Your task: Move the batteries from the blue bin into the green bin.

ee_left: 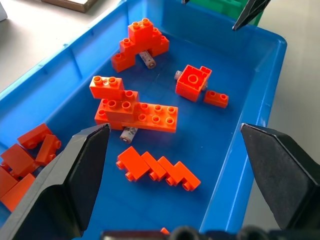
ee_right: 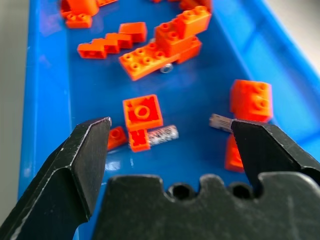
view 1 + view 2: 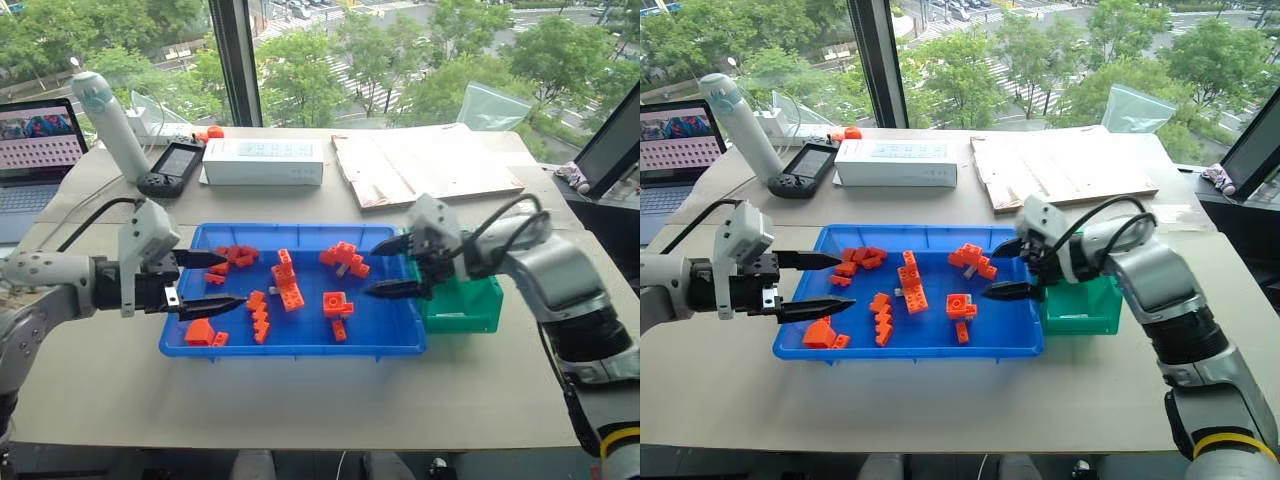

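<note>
The blue bin (image 3: pixel 300 351) lies mid-table, scattered with orange bricks (image 3: pixel 288 283). Small silvery batteries lie among the bricks: one (image 2: pixel 163 135) beside a square brick, one (image 2: pixel 220 121) close to my right finger, and one (image 1: pixel 129 134) peeking from under a long brick. The green bin (image 3: pixel 472 312) stands against the blue bin's right end. My left gripper (image 3: pixel 232 280) hovers open over the blue bin's left end, holding nothing. My right gripper (image 3: pixel 370 271) hangs open above the right end, pointing left, with nothing between its fingers.
Behind the bins are a white box (image 3: pixel 263 160), a wooden board (image 3: pixel 425 165), a black handheld device (image 3: pixel 172 168) and a white bottle (image 3: pixel 110 120). A laptop (image 3: pixel 35 140) sits at far left. Bare tabletop runs in front of the bins.
</note>
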Robot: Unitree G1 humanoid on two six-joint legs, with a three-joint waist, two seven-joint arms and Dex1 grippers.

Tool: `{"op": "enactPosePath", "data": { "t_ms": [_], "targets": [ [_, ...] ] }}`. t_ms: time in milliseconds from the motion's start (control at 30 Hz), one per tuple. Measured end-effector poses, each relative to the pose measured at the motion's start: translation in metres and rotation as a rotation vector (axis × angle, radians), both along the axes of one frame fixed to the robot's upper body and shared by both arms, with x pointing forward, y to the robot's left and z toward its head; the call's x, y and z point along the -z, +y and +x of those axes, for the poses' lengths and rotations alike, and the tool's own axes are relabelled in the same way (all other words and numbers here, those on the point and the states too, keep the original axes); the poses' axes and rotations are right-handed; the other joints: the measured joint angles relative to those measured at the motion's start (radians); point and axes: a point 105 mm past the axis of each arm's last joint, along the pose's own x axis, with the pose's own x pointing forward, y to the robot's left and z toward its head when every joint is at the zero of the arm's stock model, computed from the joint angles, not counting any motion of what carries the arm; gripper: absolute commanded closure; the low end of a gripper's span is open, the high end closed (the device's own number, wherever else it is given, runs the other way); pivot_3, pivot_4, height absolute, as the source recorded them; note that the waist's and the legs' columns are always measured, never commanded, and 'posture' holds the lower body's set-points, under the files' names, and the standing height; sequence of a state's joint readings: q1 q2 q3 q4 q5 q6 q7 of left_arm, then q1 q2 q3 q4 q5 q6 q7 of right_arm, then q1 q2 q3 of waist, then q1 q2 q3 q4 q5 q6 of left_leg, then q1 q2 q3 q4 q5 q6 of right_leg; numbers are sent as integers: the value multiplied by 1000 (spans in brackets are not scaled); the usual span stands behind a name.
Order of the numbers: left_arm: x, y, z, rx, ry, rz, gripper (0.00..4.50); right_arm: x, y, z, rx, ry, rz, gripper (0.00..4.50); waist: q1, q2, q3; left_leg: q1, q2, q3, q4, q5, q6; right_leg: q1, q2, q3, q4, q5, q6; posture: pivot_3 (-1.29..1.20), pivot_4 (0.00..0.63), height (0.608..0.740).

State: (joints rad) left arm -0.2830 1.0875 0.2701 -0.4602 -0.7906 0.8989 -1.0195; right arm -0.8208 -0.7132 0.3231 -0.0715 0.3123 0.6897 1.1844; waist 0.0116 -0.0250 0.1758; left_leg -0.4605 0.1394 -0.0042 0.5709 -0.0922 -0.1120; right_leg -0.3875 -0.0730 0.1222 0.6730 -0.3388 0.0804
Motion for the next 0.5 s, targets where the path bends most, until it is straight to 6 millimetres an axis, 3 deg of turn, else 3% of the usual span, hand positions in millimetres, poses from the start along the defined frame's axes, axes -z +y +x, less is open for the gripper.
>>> {"op": "enactPosePath", "data": {
  "t_ms": [333, 500],
  "targets": [
    [4, 6, -7, -49, -2, 33, 0, 28, 27, 5, -48, 45, -48, 54, 1, 0, 0, -1, 0, 0, 1, 0, 0, -1, 0, 0, 1, 0, 0, 0, 150, 732],
    [5, 6, -9, -53, -3, 37, 0, 42, 29, 18, 21, 68, -57, 1383, 5, 0, 0, -1, 0, 0, 1, 0, 0, -1, 0, 0, 1, 0, 0, 0, 150, 732]
  ]
}}
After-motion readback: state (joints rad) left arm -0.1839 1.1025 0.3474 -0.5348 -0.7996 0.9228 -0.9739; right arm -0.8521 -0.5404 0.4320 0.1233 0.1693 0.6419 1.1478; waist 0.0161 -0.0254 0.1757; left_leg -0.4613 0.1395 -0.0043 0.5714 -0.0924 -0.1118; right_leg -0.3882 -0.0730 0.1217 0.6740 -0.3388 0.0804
